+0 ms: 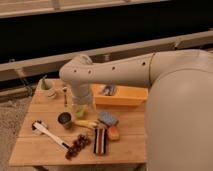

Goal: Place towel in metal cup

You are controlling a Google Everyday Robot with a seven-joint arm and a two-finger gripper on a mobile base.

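The metal cup (64, 119) is small, dark and round, and stands upright left of centre on the wooden table (45, 155). My gripper (80, 107) hangs from the arm's thick white wrist, just right of the cup and slightly behind it, well above the table. A pale yellow-green cloth, apparently the towel (80, 113), shows right under the gripper, beside the cup and outside it. The wrist hides the gripper's upper part.
A yellow tray (125, 96) with a small item lies behind the gripper. A banana (88, 123), blue sponge (107, 119), orange object (114, 133), striped bar (100, 141), grapes (76, 146) and white brush (47, 132) lie in front. A white bowl (47, 91) stands at the back left.
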